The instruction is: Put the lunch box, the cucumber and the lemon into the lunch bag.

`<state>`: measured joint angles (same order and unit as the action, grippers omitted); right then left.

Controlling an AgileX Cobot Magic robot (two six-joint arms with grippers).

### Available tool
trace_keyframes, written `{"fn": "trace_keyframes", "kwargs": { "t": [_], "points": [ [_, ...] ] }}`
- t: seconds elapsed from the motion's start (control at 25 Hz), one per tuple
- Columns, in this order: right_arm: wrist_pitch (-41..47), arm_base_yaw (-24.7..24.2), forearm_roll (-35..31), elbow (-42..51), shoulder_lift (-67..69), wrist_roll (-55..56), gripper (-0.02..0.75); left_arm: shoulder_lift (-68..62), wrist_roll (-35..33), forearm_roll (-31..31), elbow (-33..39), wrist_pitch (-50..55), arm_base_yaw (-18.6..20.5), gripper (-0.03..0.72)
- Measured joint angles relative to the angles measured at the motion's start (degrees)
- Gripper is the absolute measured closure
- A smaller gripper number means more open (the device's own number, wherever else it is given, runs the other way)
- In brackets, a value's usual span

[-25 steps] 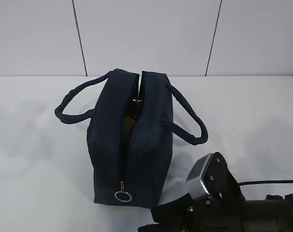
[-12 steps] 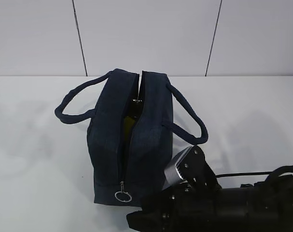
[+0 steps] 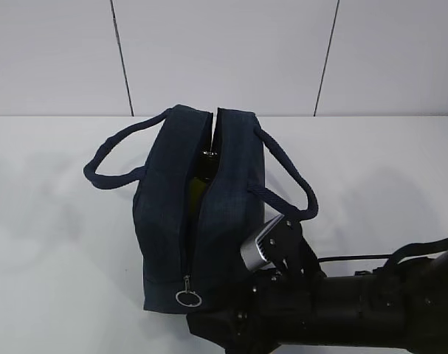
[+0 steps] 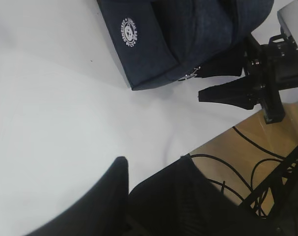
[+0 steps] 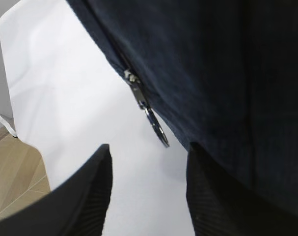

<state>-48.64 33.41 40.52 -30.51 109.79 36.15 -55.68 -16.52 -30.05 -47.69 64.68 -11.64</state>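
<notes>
R gripper [image 5: 146, 191] moved in, jaws apart, near zipper ring [image 5: 156, 129]

Right arm [image 3: 342, 310] has slid left along the near table edge across the three exterior pictures: a second ago its black body sat in the lower right corner, now it stretches across the bottom to just right of the ring pull [image 3: 187, 298]. Its silver wrist block [image 3: 262, 247] has moved left and up too, now overlapping the lunch bag [image 3: 198, 214] at its near right corner, under the right handle [image 3: 286, 184]. More of the bag's lower right side is hidden by the arm than before.
</notes>
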Motion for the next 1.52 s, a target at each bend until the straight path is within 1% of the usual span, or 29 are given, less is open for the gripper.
{"fn": "trace_keyframes", "kwargs": {
  "t": [0.28,0.44,0.68,1.36,1.52],
  "points": [
    [0.92,0.00,0.54,-1.52,0.13,1.07,0.382,0.00,0.00,0.09,0.00,-0.79,0.00,0.449],
    [1.04,0.00,3.16,-1.85,0.13,3.06,0.382,0.00,0.00,0.09,0.00,-0.99,0.00,0.449],
    [0.71,0.00,4.93,-1.85,0.13,5.24,0.382,0.00,0.00,0.09,0.00,-1.45,0.00,0.449],
    [0.08,0.00,5.47,-4.83,1.93,5.82,0.382,0.00,0.00,0.09,0.10,-1.58,0.00,0.449],
    [-1.42,0.00,5.57,-4.83,2.55,5.86,0.382,0.00,0.00,0.09,0.10,-1.58,0.00,0.449]
  ]
}}
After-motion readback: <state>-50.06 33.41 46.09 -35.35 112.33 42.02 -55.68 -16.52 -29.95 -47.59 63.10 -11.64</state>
